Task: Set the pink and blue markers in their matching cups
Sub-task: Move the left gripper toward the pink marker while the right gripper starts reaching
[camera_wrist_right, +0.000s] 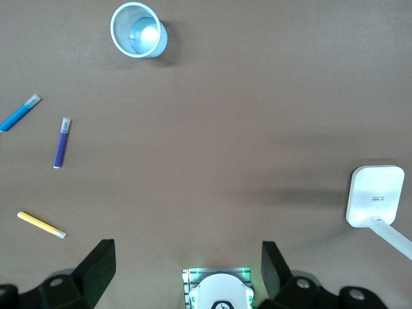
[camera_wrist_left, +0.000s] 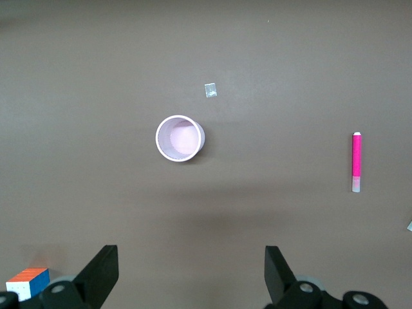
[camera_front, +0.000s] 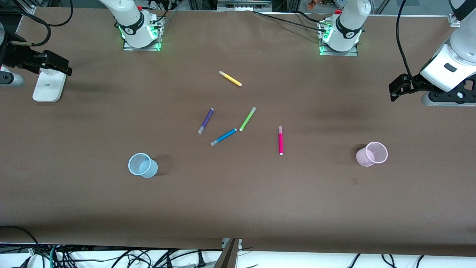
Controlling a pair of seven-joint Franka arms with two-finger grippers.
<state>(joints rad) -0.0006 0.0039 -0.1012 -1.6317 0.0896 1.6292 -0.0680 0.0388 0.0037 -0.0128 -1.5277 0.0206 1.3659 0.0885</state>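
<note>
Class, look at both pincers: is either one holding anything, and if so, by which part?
Nothing is held. The left pincer and the right pincer both stand open and empty, each at its own end of the table; the markers lie on the table.

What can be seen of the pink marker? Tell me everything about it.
The pink marker is a slim, short felt-tip pen, magenta along most of its body, with a paler, translucent-looking end that points toward the robots' bases and a small white tip at the end nearer the front camera. It looks like plastic. It lies flat on the brown table, apart from the other markers, between the green marker and the pink cup. Nothing touches it except the table; neither gripper is near it.
</note>
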